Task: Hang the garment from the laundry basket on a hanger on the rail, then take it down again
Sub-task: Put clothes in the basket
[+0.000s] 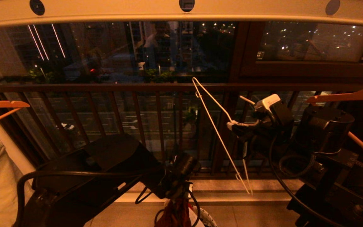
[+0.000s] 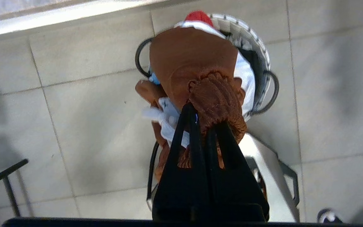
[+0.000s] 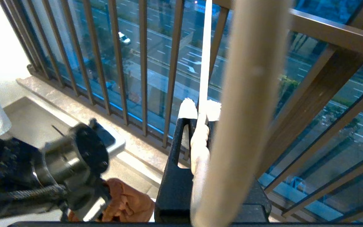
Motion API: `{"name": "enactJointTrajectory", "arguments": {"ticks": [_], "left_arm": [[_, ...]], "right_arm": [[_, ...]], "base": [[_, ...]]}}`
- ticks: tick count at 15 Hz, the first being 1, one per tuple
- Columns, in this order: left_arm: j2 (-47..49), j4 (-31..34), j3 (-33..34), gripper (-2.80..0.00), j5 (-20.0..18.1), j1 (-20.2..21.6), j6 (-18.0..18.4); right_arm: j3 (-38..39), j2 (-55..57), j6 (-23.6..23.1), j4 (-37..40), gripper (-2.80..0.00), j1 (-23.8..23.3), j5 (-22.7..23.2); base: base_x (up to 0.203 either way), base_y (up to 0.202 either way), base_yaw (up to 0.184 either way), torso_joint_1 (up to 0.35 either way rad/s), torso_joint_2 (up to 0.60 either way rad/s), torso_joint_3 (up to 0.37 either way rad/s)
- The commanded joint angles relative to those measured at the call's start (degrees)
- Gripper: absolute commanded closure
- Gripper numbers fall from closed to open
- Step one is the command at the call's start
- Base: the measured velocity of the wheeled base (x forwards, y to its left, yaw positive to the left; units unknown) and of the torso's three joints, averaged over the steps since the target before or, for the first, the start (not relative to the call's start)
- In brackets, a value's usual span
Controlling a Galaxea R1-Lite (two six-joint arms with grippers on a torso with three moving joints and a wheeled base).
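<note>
The task looks to be in its early part: the left gripper (image 2: 200, 121) has its fingers clamped on the gathered waistband of the garment (image 2: 194, 66), which hangs bunched just above the laundry basket (image 2: 260, 56) on the tiled floor, while the right gripper (image 1: 233, 125) is closed on the twisted neck of the hanger (image 1: 214, 126), held up in the air in front of the dark railing (image 1: 156, 88) and well below the rail (image 1: 181, 14). Judging from this, threading the shorts onto the hanger, hooking it on the rail and taking it down again are all not yet done. The garment is rust-brown, its elastic waist crumpled into tight ridges with white cloth labels hanging beside the fingers.
</note>
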Motion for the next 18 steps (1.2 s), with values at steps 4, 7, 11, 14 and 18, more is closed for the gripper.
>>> {"name": "enactJointTrajectory", "arguments": {"ticks": [4, 7, 11, 14, 18], "left_arm": [[0.8, 3.4, -2.6, 0.0, 1.0, -0.8, -0.2], [1.5, 3.6, -3.5, 0.0, 1.0, -1.2, -0.1], [2.3, 3.7, -4.4, 0.0, 1.4, -1.6, 0.1], [2.4, 3.7, -5.3, 0.0, 2.1, -1.6, 0.4], [4.1, 3.6, -6.6, 0.0, 2.8, -1.6, 1.5]], "right_arm": [[0.1, -0.5, -0.1, -0.3, 0.0, -0.1, 0.1], [0.0, -0.6, -0.1, -0.3, 0.0, -0.1, 0.0], [0.0, -0.6, -0.1, -0.3, 0.0, -0.2, 0.1], [0.0, -0.9, -0.1, -0.3, 0.0, -0.3, 0.1], [0.1, -1.2, -0.1, -0.3, 0.0, -0.4, 0.1]], "base": [[0.0, 0.0, 0.0, 0.0, 0.0, 0.0], [0.0, 0.0, 0.0, 0.0, 0.0, 0.0], [0.0, 0.0, 0.0, 0.0, 0.0, 0.0], [0.0, 0.0, 0.0, 0.0, 0.0, 0.0], [0.0, 0.0, 0.0, 0.0, 0.0, 0.0]]}}
